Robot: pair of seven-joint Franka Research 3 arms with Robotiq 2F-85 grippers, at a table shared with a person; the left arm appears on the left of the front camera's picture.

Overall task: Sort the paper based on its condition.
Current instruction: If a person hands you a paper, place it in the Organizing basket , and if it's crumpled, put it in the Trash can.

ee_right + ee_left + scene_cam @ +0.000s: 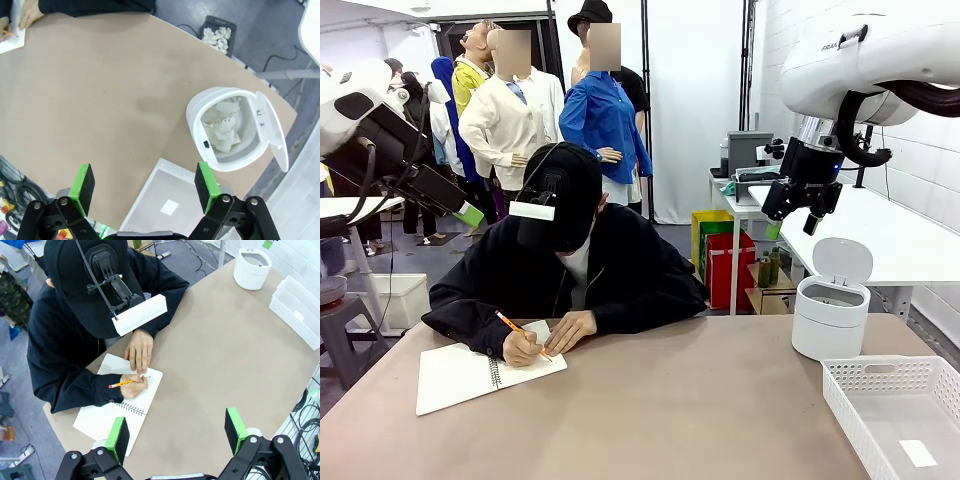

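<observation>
Table (700, 400): basket (895, 410) partly cropped.

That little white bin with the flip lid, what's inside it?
The right wrist view looks into the white bin: crumpled white paper lies inside, its lid tipped open. Whatever sits beneath the crumpled pieces is covered.

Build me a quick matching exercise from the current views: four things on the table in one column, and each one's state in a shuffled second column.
Things:
1. white bin
2. white basket
3. notebook
4. pencil

States:
A. held in the person's hand
B. lid up, crumpled paper inside
C. lying open under the person's hands
D. holds one small flat slip

Pairs: 1-B, 2-D, 3-C, 4-A
</observation>
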